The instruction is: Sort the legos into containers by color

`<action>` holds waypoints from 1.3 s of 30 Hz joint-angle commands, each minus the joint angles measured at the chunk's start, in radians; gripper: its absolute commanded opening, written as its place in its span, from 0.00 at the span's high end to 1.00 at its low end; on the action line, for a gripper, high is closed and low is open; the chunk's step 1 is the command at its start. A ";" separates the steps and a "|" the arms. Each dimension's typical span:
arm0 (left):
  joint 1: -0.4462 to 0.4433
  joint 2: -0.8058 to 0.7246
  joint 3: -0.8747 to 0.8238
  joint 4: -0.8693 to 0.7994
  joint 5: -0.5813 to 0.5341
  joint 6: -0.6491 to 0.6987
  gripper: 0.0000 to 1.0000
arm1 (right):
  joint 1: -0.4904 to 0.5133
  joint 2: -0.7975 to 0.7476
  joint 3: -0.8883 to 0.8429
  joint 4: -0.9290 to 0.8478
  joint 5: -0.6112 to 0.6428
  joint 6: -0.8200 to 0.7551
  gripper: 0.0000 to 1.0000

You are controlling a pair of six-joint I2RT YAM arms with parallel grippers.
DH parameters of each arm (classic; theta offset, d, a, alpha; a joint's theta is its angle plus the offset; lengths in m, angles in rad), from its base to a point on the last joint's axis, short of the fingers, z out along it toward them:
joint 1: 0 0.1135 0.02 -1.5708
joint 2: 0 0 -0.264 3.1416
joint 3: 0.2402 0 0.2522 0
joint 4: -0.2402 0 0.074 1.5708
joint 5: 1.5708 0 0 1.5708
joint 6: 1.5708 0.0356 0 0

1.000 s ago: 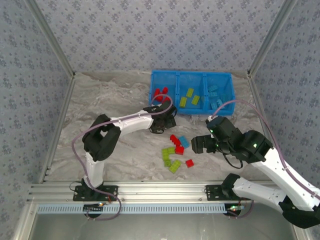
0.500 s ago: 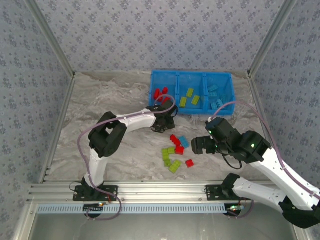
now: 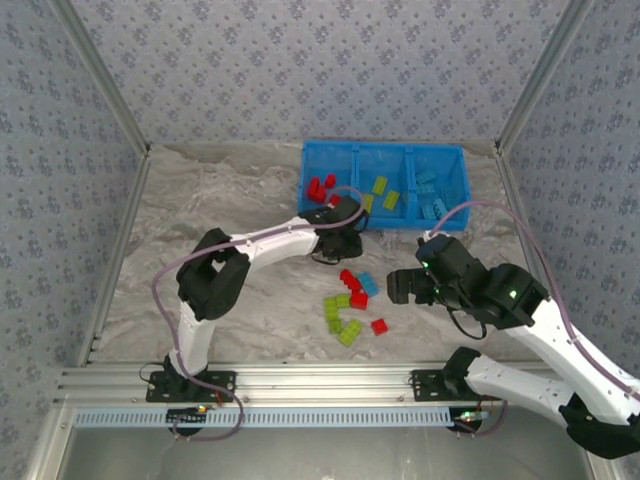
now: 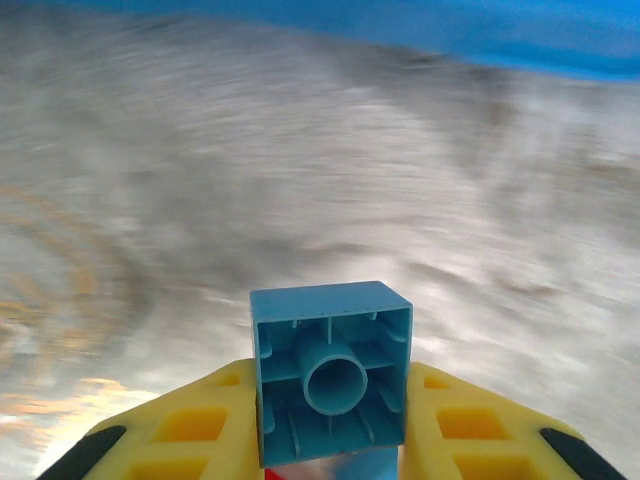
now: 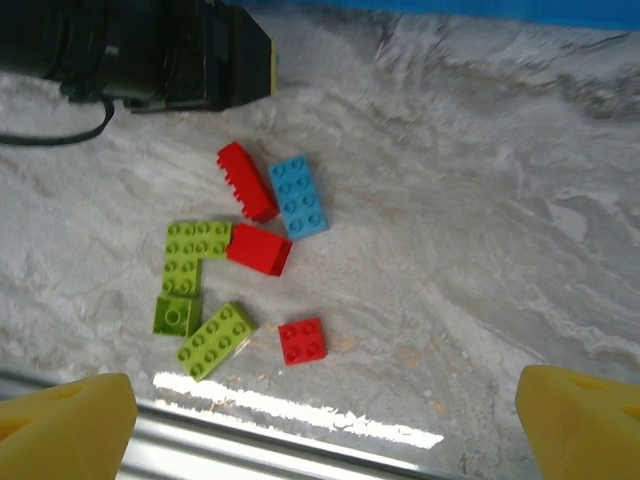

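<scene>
My left gripper (image 4: pixel 332 400) is shut on a light blue brick (image 4: pixel 332 370), whose hollow underside faces the camera between the yellow fingers (image 4: pixel 190 425). From above, that gripper (image 3: pixel 345 238) hovers just in front of the blue bin (image 3: pixel 400 226). The bin's compartments hold red legos (image 3: pixel 320 187), green ones (image 3: pixel 380 192) and blue ones (image 3: pixel 430 195). Loose legos lie mid-table: red (image 5: pixel 247 180), light blue (image 5: pixel 298 195), red (image 5: pixel 258 248), green (image 5: pixel 195 250), lime (image 5: pixel 215 340) and a small red (image 5: pixel 302 340). My right gripper (image 3: pixel 400 287) is open right of the pile, with nothing in it.
The left arm's black wrist (image 5: pixel 140 50) reaches over the table just behind the loose pile. A metal rail (image 3: pixel 300 385) runs along the near edge. Patterned walls close in the marbled table (image 3: pixel 220 200) on three sides.
The left gripper has shifted right along the front of the bin. The right arm has barely moved, and the loose bricks lie where they were.
</scene>
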 commanded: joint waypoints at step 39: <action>-0.030 0.533 1.311 -0.050 0.030 0.353 0.43 | 0.005 -0.238 -0.036 -0.063 0.231 0.227 0.00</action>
